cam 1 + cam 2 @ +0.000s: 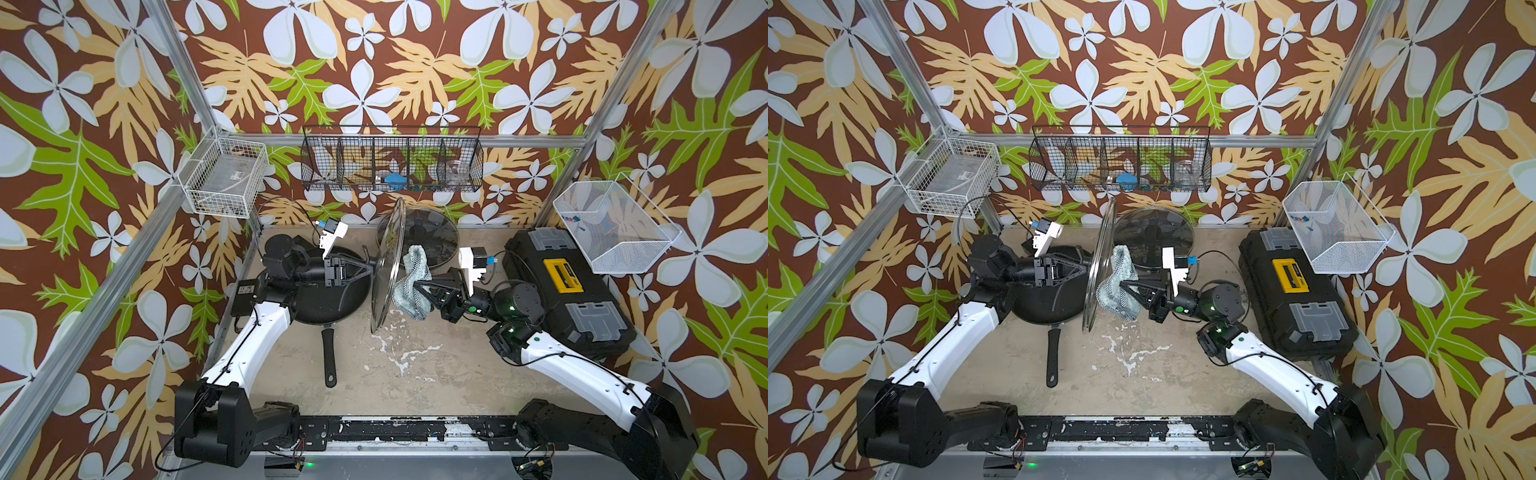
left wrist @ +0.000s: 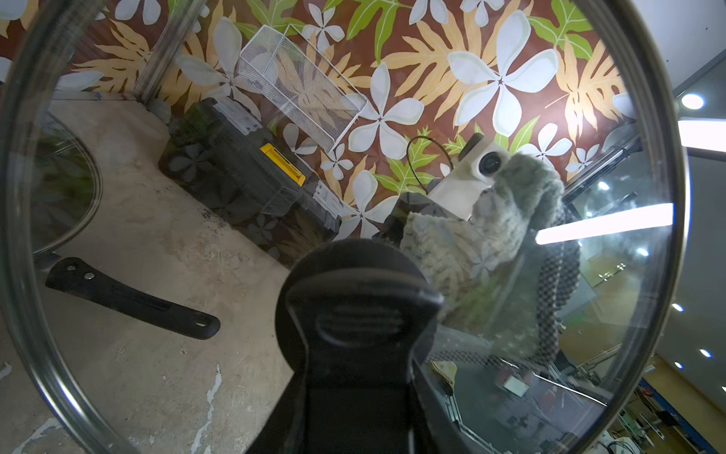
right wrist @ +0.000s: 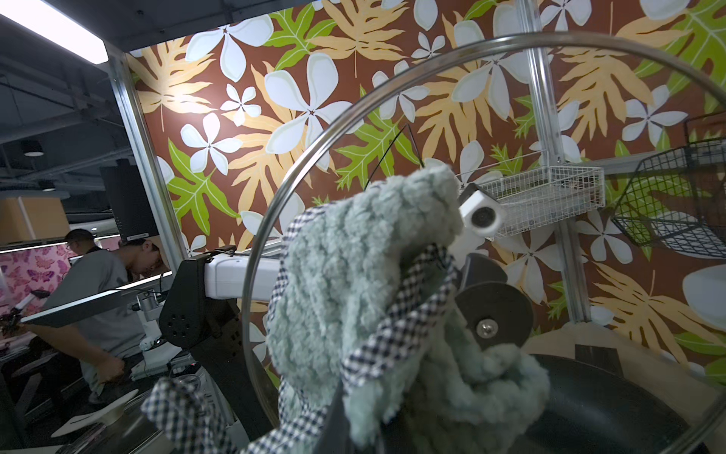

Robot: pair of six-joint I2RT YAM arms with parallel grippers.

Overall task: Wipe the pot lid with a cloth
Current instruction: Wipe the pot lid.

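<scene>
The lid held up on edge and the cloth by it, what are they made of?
The lid looks like clear glass with a shiny metal rim: the flowered wall shows through it. The cloth seems a fluffy pale-teal fabric, probably microfibre, with checked woven trim.

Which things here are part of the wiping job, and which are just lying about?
In the job: upright pot lid, cloth, left gripper, right gripper.
Lying about: frying pan, second lid, toolbox, black wire basket.
</scene>
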